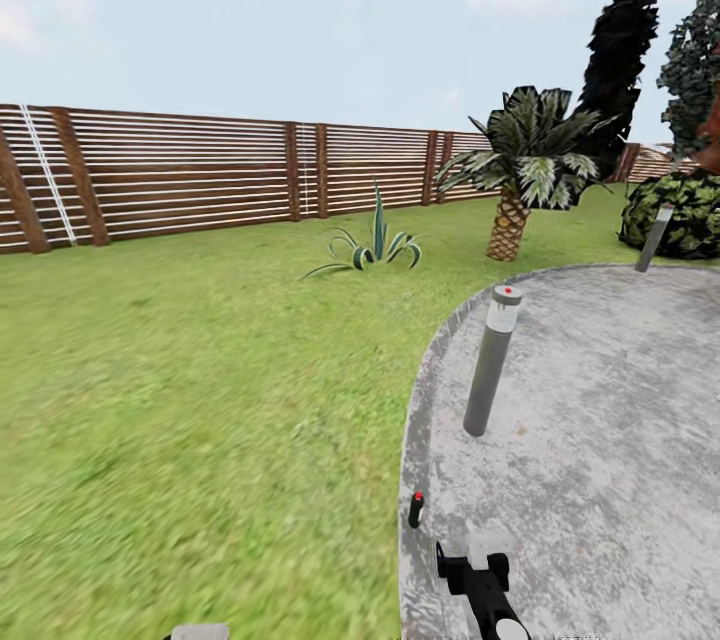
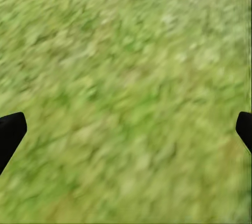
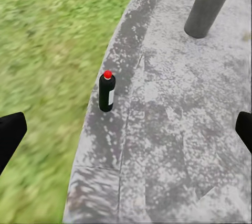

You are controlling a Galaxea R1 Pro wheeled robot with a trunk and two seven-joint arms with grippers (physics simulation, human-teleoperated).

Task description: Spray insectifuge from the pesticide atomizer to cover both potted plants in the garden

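In the head view, the pesticide atomizer (image 1: 416, 509) stands upright at lower centre, on the rim of the stone patio (image 1: 600, 420) beside the lawn (image 1: 200, 400). The right gripper (image 1: 470, 567) sits just below it, empty, so pickup and all spraying appear to remain. A bollard lamp (image 1: 490, 360) rises behind.

In the left wrist view, the left gripper (image 2: 126, 129) is spread wide over blurred grass, holding nothing.

In the right wrist view, the bottle (image 3: 107, 91) stands left of centre, between widely parted fingertips (image 3: 10, 132); its label is too small to read.
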